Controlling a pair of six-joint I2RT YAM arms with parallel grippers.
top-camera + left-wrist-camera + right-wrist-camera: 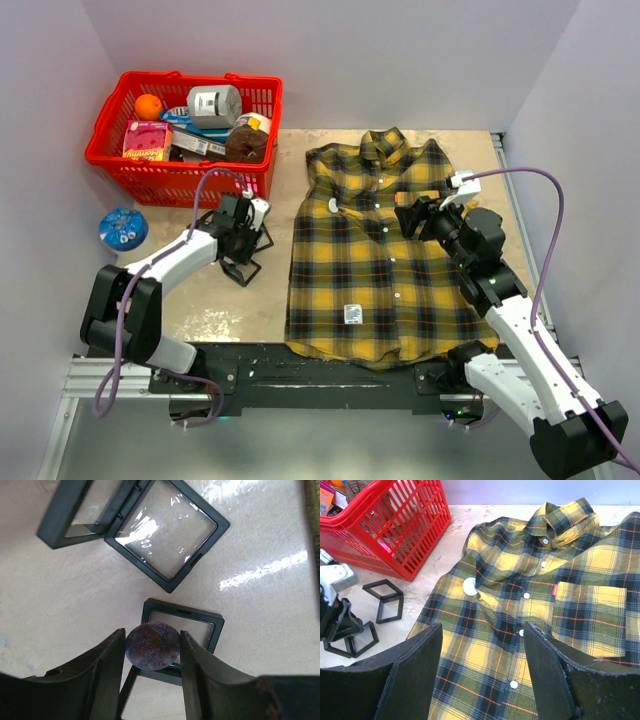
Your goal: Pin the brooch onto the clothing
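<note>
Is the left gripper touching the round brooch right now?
Touching. In the left wrist view the brooch sits between the fingers of the left gripper, its edges meeting both with no gap.

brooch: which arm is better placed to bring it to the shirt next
Left. The left gripper has the round brooch pinched between its fingers over the black display cases. The right gripper hangs open and empty above the shirt, nowhere near the brooch.
</note>
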